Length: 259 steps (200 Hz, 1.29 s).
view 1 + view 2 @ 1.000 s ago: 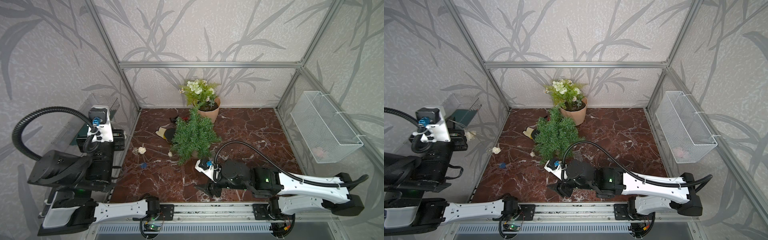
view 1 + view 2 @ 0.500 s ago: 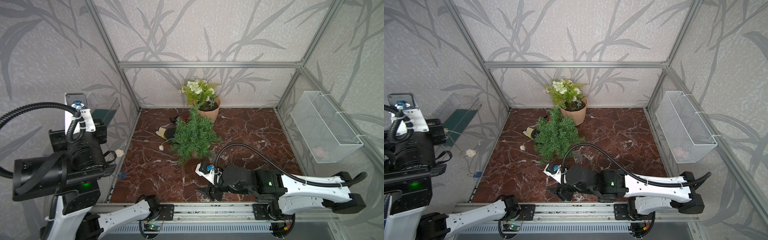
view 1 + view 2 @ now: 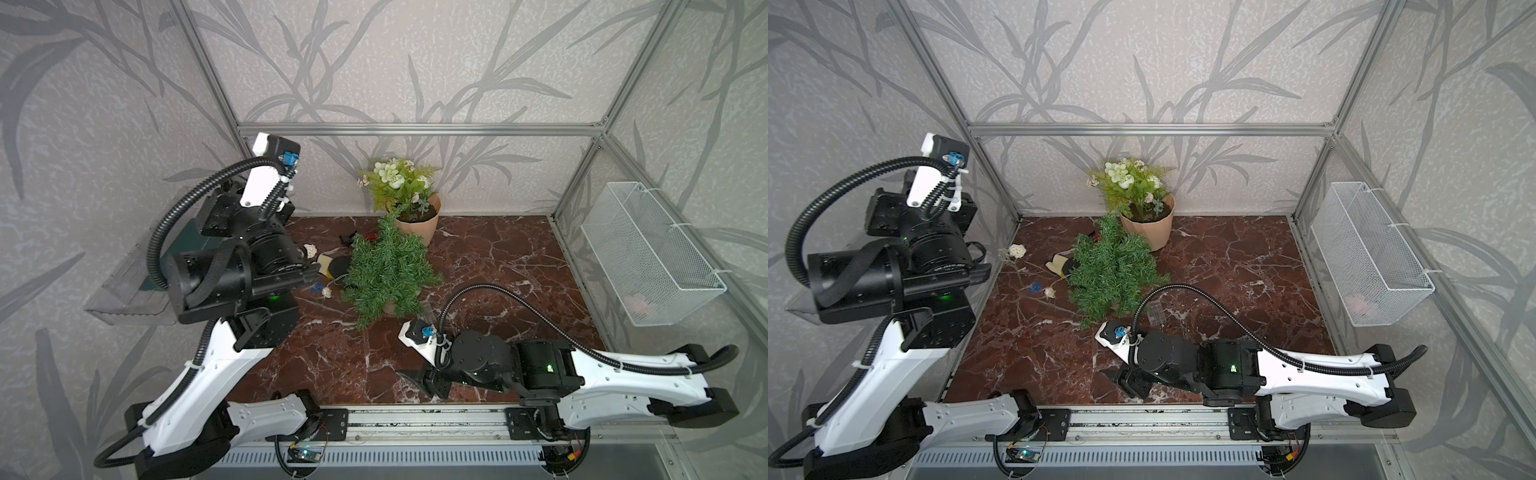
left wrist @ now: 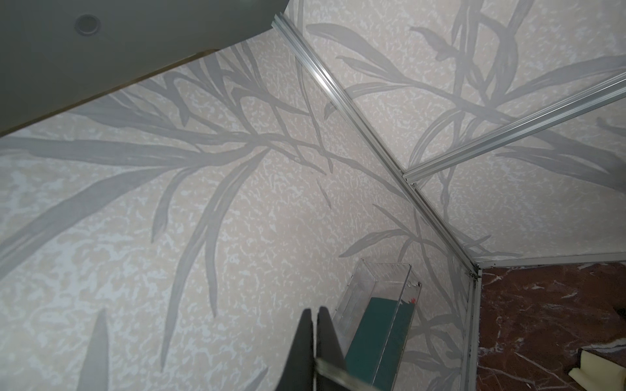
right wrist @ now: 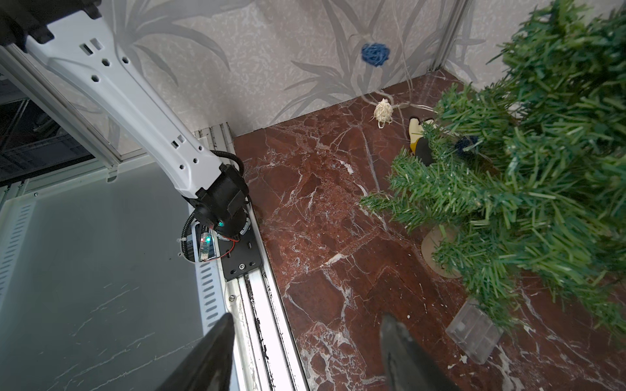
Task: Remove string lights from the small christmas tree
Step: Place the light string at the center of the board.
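Marble surface [image 3: 498,266]: your left fingers [image 4: 303,348] pinch the string lights [image 5: 382,113], right fingers [image 5: 401,359] spread, empty. A blue ball [image 5: 465,144] sits inside the small christmas tree [image 3: 388,266]; pulling could topple it.

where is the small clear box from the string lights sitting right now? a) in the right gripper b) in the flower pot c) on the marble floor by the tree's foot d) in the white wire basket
C: the clear box of the string lights lies flat on the marble floor under the lowest branches of the small christmas tree, and the right gripper is open and empty.
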Each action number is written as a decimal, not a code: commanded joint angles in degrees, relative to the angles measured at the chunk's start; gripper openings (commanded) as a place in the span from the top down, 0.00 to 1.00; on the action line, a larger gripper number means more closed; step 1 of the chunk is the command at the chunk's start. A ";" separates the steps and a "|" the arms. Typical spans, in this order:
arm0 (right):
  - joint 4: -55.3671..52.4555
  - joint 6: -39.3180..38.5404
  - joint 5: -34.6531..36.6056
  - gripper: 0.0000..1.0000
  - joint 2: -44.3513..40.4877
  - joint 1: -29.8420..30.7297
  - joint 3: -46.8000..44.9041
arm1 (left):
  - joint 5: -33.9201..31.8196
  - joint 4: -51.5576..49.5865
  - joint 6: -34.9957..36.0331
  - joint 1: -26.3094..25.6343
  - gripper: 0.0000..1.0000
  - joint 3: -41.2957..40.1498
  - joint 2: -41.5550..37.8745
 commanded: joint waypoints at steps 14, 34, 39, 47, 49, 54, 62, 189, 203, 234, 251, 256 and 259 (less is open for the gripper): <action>-0.72 -0.24 2.63 0.33 -0.16 0.56 1.48 | 4.50 -4.54 -2.76 4.62 1.00 4.39 3.90; -0.48 -0.64 3.19 0.32 0.28 0.51 1.19 | 5.82 -14.54 -12.03 9.09 1.00 4.76 5.76; -0.44 -0.68 3.29 0.32 0.29 0.57 1.12 | 6.23 -17.26 -14.85 10.28 1.00 4.82 6.20; -0.41 -0.86 3.55 0.32 0.38 0.49 1.04 | 6.90 -21.82 -19.50 12.12 1.00 5.10 6.84; -0.38 -0.88 3.64 0.32 0.38 0.47 1.00 | 7.01 -22.96 -20.53 12.58 1.00 5.24 6.96; -0.40 -0.91 3.81 0.32 0.38 0.46 0.96 | 7.36 -25.68 -23.52 13.65 1.00 5.48 7.45; -0.37 -1.16 4.11 0.32 0.34 0.46 0.90 | 7.97 -29.93 -28.18 15.42 1.00 5.91 8.16; -2.17 -2.53 -7.48 0.30 1.49 -8.82 9.27 | 53.71 -101.59 -99.46 45.03 1.00 32.09 22.94; -2.25 -2.07 -11.40 0.30 2.28 -11.47 11.34 | 58.46 -106.07 -101.36 46.38 1.00 39.08 27.71; -4.19 -2.27 -17.21 0.30 4.35 -17.08 17.46 | 66.55 -110.23 -105.84 50.30 1.00 52.04 36.68; -5.00 -3.05 -19.75 0.30 5.58 -19.85 21.07 | 69.86 -107.12 -109.69 52.80 1.00 51.98 37.87; -5.18 -3.17 -20.62 0.30 6.00 -20.74 21.97 | 70.42 -106.07 -110.48 53.13 1.00 51.77 38.03; -5.18 -3.17 -21.17 0.30 6.25 -21.33 22.52 | 70.69 -105.45 -110.91 53.24 1.00 51.48 38.09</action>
